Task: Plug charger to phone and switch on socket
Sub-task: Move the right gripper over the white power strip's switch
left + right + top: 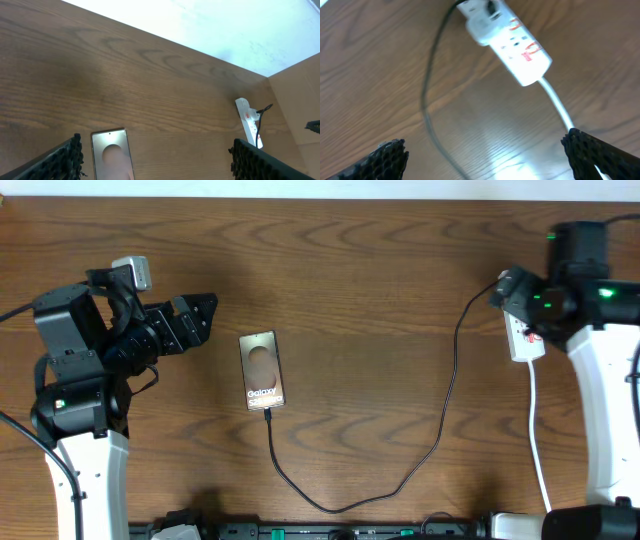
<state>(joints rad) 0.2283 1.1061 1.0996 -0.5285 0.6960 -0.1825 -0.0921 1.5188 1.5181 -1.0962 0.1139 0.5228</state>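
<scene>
switch next: right arm nearer
my right jaws gape over the small white red-marked power strip (512, 50), lying slantwise ahead of them; left jaws, also apart, near the silver glossy phone (263, 370), thin black cable (456, 365) reaching its end.

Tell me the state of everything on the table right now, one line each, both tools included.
phone: lying flat, face up.
charger: plugged into the socket at one end; its tip meets the phone's lower edge, but I cannot tell whether it is seated.
socket: lying flat; switch position too blurred to tell.
left tool: open, empty, near the phone.
right tool: open, empty, above the socket.
</scene>
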